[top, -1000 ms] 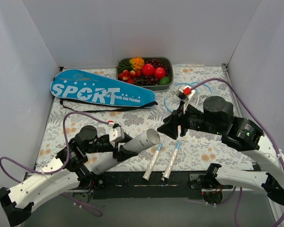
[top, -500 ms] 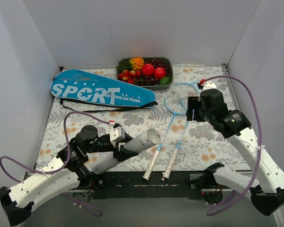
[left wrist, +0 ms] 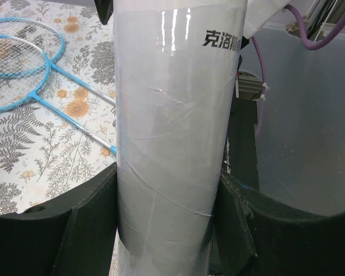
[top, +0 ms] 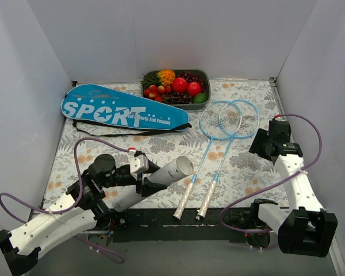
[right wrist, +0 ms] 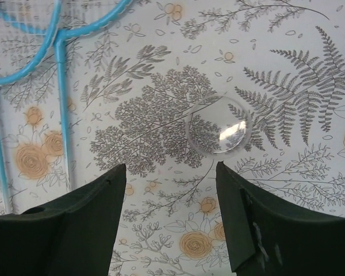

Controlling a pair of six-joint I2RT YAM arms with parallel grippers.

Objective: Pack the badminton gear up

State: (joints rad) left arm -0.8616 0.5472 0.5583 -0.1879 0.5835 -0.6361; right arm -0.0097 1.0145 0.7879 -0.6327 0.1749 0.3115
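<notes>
My left gripper (top: pixel 145 181) is shut on the white shuttlecock tube (top: pixel 163 176), which lies tilted at the near left; in the left wrist view the tube (left wrist: pixel 172 115) fills the gap between my fingers (left wrist: pixel 86 224). Two light-blue rackets (top: pixel 227 121) lie side by side at centre right, their white handles (top: pixel 194 202) near the front edge. The blue "SPORT" bag (top: pixel 121 112) lies at the far left. My right gripper (top: pixel 257 148) is open and empty at the right, over bare tablecloth right of the rackets (right wrist: pixel 57 86).
A grey tray of colourful fruit (top: pixel 206 75) stands at the back centre. A small clear round lid (right wrist: pixel 218 131) lies on the floral cloth just ahead of my right fingers. White walls enclose the table on three sides.
My right arm has swung from over the racket shafts to the right side of the table, uncovering both rackets. My left gripper still holds the tube in about the same place.
</notes>
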